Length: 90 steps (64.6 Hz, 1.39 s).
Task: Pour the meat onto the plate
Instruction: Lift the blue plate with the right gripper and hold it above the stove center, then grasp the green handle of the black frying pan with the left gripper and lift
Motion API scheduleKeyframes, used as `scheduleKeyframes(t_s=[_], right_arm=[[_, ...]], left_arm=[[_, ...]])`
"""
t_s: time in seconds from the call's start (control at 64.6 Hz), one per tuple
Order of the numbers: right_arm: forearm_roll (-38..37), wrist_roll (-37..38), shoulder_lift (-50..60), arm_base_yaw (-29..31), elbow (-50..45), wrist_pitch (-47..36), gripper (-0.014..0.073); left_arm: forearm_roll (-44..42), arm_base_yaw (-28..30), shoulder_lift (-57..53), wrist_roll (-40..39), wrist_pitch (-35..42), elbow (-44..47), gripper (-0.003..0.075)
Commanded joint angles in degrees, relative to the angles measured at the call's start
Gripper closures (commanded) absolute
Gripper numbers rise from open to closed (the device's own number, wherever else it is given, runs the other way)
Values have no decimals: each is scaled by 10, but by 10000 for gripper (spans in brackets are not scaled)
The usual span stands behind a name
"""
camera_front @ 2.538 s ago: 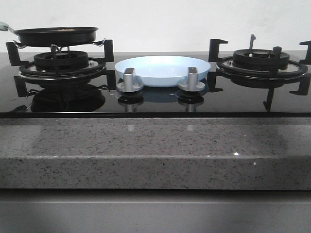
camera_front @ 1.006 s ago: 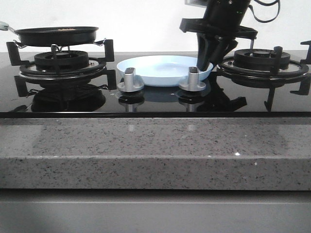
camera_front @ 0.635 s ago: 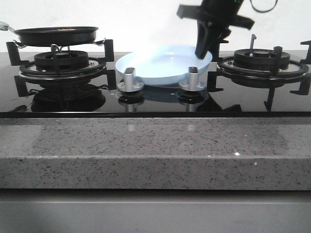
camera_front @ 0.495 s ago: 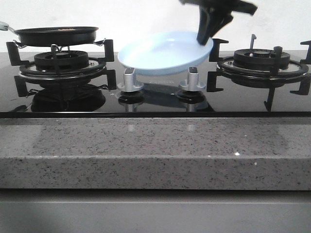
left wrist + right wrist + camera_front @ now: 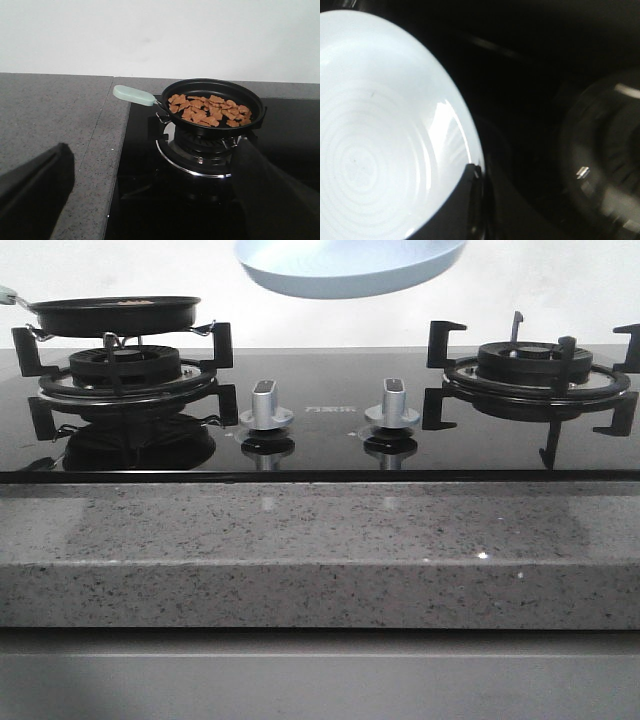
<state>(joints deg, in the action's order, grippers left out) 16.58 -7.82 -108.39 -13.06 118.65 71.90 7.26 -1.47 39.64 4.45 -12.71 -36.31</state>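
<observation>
The pale-blue plate (image 5: 350, 265) hangs in the air at the top of the front view, above the hob's middle. In the right wrist view my right gripper (image 5: 479, 172) is shut on the plate's (image 5: 375, 135) rim, one finger inside, one outside. The plate is empty. The meat (image 5: 207, 109), many small orange-brown slices, lies in the black frying pan (image 5: 215, 105) with a pale-green handle (image 5: 134, 95) on the left burner; the pan also shows in the front view (image 5: 115, 312). My left gripper (image 5: 150, 200) is open, short of the pan, holding nothing.
Two silver knobs (image 5: 264, 405) (image 5: 392, 403) stand on the black glass hob. The right burner (image 5: 530, 375) with its black grate is bare. A grey speckled counter (image 5: 320, 550) runs along the front and to the left of the hob (image 5: 55, 125).
My right gripper came in, closed on the plate's right rim and lifted it from the hob's middle up to the top of the front view. The pan has not moved.
</observation>
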Motion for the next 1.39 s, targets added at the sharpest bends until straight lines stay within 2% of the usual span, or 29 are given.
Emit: scheduleKeyframes(t_s=[0.0,0.155,0.248,0.387,0.588,0.666,0.867,1.037,1.114,1.238,1.378], right_arm=[[50,-30,92,-5,-105,-52,654],[76,-54,180,-8,-307,-208,654],[91,-54,204,-8,-373,-260,654],[101,-54,204,-8,-395,-277,654],[101,-54,203,-8,-395,-250,654],[101,-54,203,-8,-395,-244,654],[101,-54,203,-8,-395,-244,654],[101,-54,203,-8,-395,-244,654],[101,-54,203,-8,-395,-244,654],[101,-54,203,-8,-395,-244,654],[101,-54,203,-8,-395,-244,654]], left_arm=[[1,-2,1,-6,51,-21,104],[1,-2,1,-6,51,-21,104],[1,-2,1,-6,51,-21,104],[1,-2,1,-6,51,-21,104],[1,-2,1,-6,52,-21,104],[27,-2,1,-6,58,-21,104],[234,0,25,-6,62,-37,103],[393,6,126,-6,53,-92,103],[474,30,192,-6,13,-131,104],[587,85,281,0,-98,-190,104],[697,141,387,56,-234,-258,104]])
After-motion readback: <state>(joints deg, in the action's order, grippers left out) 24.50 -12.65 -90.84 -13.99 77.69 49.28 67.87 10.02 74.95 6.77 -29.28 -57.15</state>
